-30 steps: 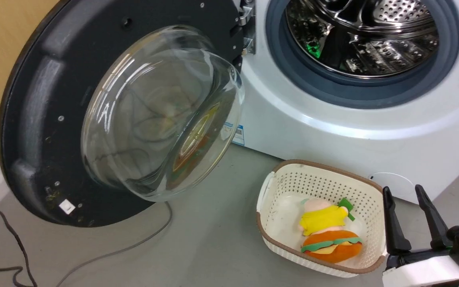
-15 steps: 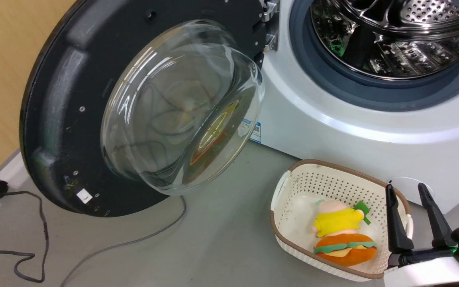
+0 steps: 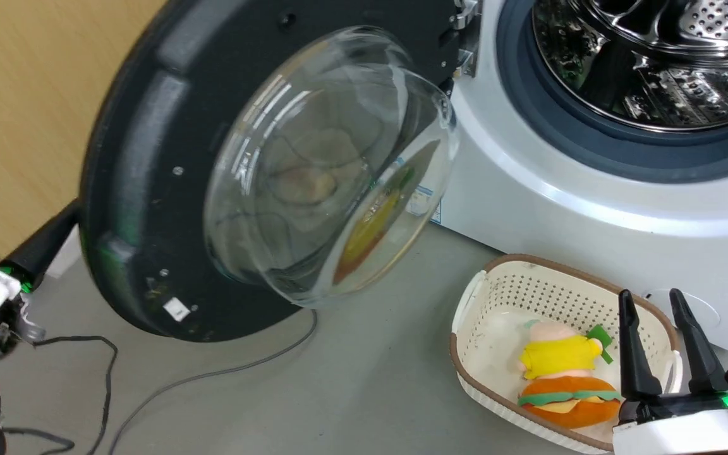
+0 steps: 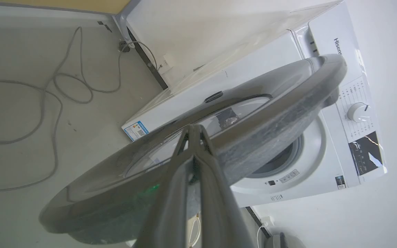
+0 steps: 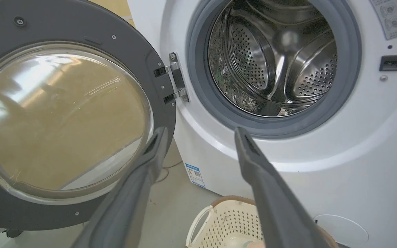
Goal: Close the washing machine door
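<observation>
My left gripper [image 4: 195, 131] has its two fingers pressed flat together, with nothing between them. In my left wrist view the tips sit on the outer face of the washing machine door [image 3: 149, 189], at the edge of its window. I cannot tell whether they actually touch it. From my head, that arm reaches behind the door's rim at 9 o'clock.

The door stands open, swung out towards 10 o'clock, its glass bowl facing me and its hinge [image 3: 462, 25] at its 1 o'clock edge. The washing machine [image 3: 591, 208] sits at 2 o'clock, drum uncovered.

My right gripper [image 3: 650, 296] hangs at 5 o'clock, fingers spread wide and holding nothing, just beside a cream basket [image 3: 497, 284] with a soft toy [image 3: 560, 354] inside. A grey cable [image 3: 212, 376] trails across the floor at 7 o'clock.
</observation>
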Available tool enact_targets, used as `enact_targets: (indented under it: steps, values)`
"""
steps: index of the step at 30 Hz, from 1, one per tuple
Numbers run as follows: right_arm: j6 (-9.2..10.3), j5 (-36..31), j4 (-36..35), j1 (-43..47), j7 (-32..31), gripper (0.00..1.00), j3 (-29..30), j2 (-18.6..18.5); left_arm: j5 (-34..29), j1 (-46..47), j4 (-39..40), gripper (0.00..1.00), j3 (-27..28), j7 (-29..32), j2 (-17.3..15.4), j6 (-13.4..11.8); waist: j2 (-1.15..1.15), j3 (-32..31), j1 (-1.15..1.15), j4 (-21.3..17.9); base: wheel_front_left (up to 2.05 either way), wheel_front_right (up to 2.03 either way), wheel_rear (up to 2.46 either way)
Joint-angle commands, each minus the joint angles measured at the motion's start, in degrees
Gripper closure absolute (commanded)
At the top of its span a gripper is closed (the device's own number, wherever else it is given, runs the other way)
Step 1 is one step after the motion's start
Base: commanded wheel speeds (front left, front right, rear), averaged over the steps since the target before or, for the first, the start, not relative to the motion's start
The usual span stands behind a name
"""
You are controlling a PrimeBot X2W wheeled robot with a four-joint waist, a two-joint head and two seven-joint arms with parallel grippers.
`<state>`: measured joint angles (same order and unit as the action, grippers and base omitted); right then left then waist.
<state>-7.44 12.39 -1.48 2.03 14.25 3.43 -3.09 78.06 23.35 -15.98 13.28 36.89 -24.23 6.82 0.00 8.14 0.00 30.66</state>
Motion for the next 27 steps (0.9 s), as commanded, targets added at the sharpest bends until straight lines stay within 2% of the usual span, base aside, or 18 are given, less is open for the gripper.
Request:
enact_targets:
  steps: [1, 3, 16, 22, 27]
  values:
    - [-0.05, 0.9, -0.1, -0.3, 0.7, 0.0, 0.1, 0.2, 4.8, -1.9, 2.2, 1.0, -0.1, 1.2, 0.3, 0.7, 0.0, 0.0, 0.0, 0.4, 0.0, 0.0, 0.0]
    - [-0.05, 1.2, -0.1, -0.2, 0.7, 0.0, 0.6, 0.2, 7.2, -4.0, 5.7, 1.0, -0.4, 1.8, 1.6, 0.7, 0.0, -0.1, 0.0, 0.4, 0.0, 0.0, 0.0]
    - [-0.05, 1.8, 0.3, 0.5, 0.7, 0.0, 1.0, 0.2, 9.3, -14.6, 20.5, 1.0, -8.7, 4.4, 6.1, 0.7, 0.0, -1.2, 0.0, 0.4, 0.0, 0.0, 0.0]
    - [-0.05, 1.5, 0.0, 0.6, 0.7, 0.0, 1.3, 0.2, 9.4, -15.8, 26.0, 1.0, -13.4, 5.9, 7.6, 0.7, 0.0, -1.1, 0.0, -1.9, 0.0, 0.0, 0.0]
    - [-0.05, 1.1, 0.0, -0.1, 0.7, 0.0, 1.0, 0.2, 9.5, -15.3, 28.5, 1.0, -17.3, 6.3, 9.4, 0.7, 0.0, -0.6, 0.0, -6.4, 0.0, 0.0, 0.0]
